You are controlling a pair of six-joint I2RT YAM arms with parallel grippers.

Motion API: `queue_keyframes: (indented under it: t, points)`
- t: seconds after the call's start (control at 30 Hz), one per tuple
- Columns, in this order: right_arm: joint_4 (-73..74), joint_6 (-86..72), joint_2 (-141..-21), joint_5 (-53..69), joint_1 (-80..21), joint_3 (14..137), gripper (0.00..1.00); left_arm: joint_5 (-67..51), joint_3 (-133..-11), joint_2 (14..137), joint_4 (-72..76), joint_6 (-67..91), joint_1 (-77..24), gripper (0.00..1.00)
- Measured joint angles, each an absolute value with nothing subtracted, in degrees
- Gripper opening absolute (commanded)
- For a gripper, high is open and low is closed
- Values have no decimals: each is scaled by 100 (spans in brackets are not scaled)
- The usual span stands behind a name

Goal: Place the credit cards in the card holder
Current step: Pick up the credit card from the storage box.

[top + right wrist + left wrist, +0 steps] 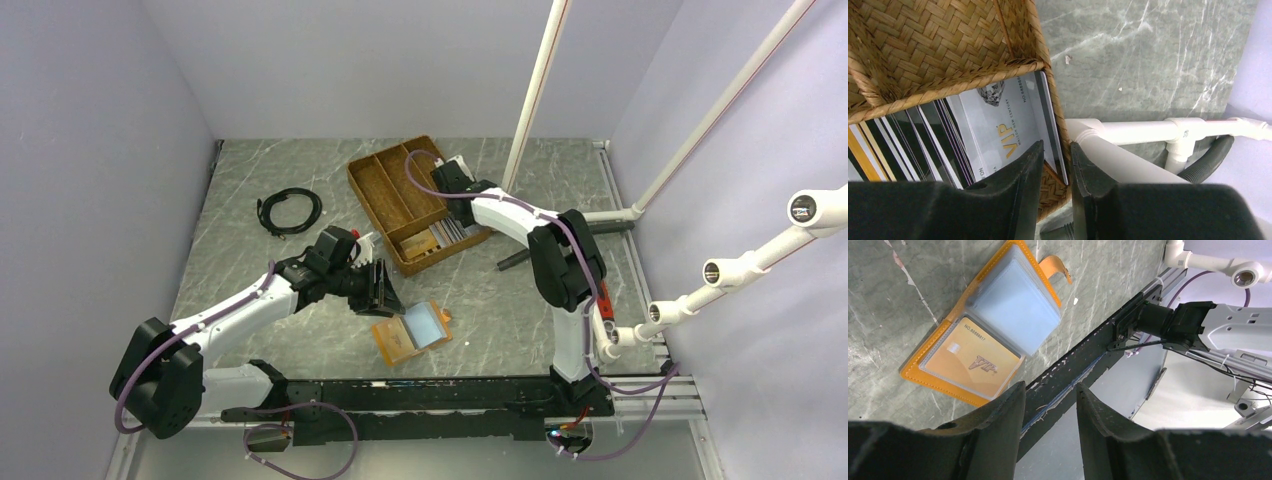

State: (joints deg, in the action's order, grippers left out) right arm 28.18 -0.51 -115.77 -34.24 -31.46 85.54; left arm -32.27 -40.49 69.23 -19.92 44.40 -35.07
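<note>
Marble table (500,320) — left wrist and top views show orange card (968,362) in card holder (1013,305); left tool (1050,392), right tool (1055,150) gape empty.

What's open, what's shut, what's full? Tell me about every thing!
card holder: unfolded flat on the table, an orange card in one sleeve.
credit cards: leaning in a row in one tray compartment.
left gripper: jaws open, empty.
right gripper: jaws slightly open over the cards, nothing between them.
cable: coiled.
</note>
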Motion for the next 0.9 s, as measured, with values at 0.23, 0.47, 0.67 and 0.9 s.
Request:
queue_keyframes:
  t: [0.23, 0.47, 0.67, 0.9]
  points:
    - [2982, -64, -11577, -3599, -3424, 8521, 28, -3234, -4047, 6923, -1973, 4440, -3507, 47]
    - [3087, -71, -11583, -3603, -3555, 8433, 27, -3240, -4040, 6923, -1953, 4440, -3507, 47]
    - [3083, -113, -11660, -3763, -3483, 8433, 5, -3277, -4010, 6923, -1955, 4440, -3507, 47]
    - [3454, -207, -11773, -3826, -3518, 8759, 0, -3273, -4010, 6884, -2053, 4421, -3437, 60]
